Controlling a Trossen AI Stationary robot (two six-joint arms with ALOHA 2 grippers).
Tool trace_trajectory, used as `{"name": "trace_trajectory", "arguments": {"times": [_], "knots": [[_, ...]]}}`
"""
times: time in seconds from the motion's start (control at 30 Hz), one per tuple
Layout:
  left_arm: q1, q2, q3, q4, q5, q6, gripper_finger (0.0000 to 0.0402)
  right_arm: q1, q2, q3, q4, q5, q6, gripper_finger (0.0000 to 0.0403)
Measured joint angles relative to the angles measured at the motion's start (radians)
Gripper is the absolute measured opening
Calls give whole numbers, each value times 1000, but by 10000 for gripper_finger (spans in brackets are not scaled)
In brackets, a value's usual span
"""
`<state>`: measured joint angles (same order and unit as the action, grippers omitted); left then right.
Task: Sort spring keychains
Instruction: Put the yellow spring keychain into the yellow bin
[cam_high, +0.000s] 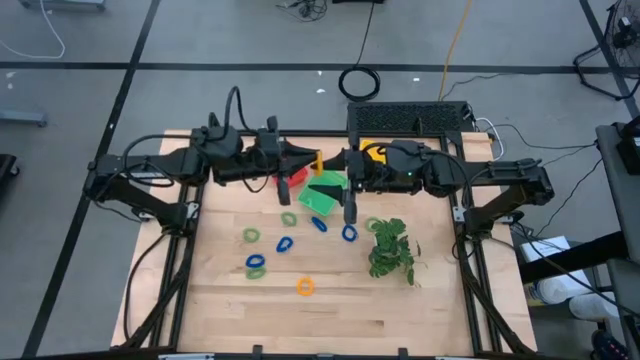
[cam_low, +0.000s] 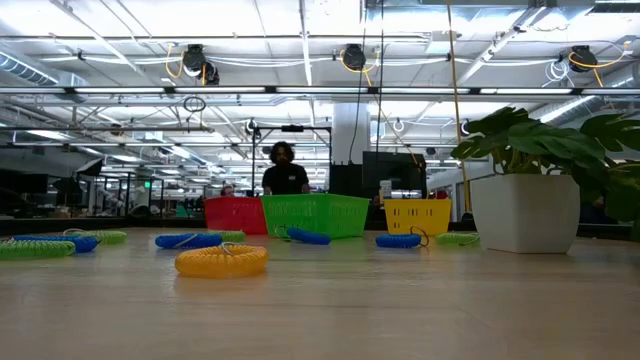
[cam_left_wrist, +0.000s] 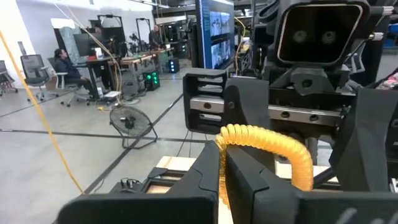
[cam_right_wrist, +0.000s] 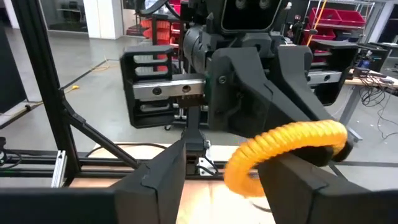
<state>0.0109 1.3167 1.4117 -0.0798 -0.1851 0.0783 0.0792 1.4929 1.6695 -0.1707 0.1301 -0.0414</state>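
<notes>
My left gripper (cam_left_wrist: 222, 180) is black, w/ an orange-yellow spring keychain (cam_left_wrist: 268, 147) in it; my right gripper (cam_right_wrist: 224, 180) black too. On the pale wood table (cam_high: 400, 310): blue keychains (cam_high: 256, 262), green keychains (cam_high: 250, 235), one orange keychain (cam_high: 305, 287). Baskets at the back: red basket (cam_low: 235, 214), green basket (cam_low: 315, 215), yellow basket (cam_low: 417, 216). Plant (cam_high: 391, 249) is leafy green, its pot (cam_low: 526, 212) white. Floor grey w/ black lines.
</notes>
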Motion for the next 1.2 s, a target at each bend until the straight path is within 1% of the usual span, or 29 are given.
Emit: {"name": "trace_trajectory", "arguments": {"times": [0.07,0.13,0.2,0.3,0.33,0.47,0.63,0.8,0.97,1.03,1.13,1.2], "knots": [[0,0,0,5,-1,-1,7,0,0,0,2,0,0,159],[0,0,0,6,1,-2,7,0,0,0,2,0,-1,133],[0,0,0,4,4,-6,7,0,0,0,1,1,-6,97],[0,0,0,3,33,-36,7,0,0,0,2,1,-23,28],[0,0,0,3,42,-42,11,0,0,0,2,0,-24,18],[0,0,-1,3,54,-67,40,-6,0,0,1,-5,29,9],[0,-10,-2,8,54,-115,71,-13,-18,0,-27,-26,26,4],[0,-46,-1,0,50,-154,102,-19,-72,2,-98,-25,29,2],[1,-89,-2,-27,61,-173,154,-19,-134,1,-222,-21,38,1],[1,-112,-2,-71,62,-193,176,-14,-153,1,-254,-19,52,1],[1,-133,-1,-102,74,-196,205,-2,-184,1,-360,-18,76,1],[1,-145,-3,-130,88,-196,220,10,-194,2,-416,12,99,0]]}}
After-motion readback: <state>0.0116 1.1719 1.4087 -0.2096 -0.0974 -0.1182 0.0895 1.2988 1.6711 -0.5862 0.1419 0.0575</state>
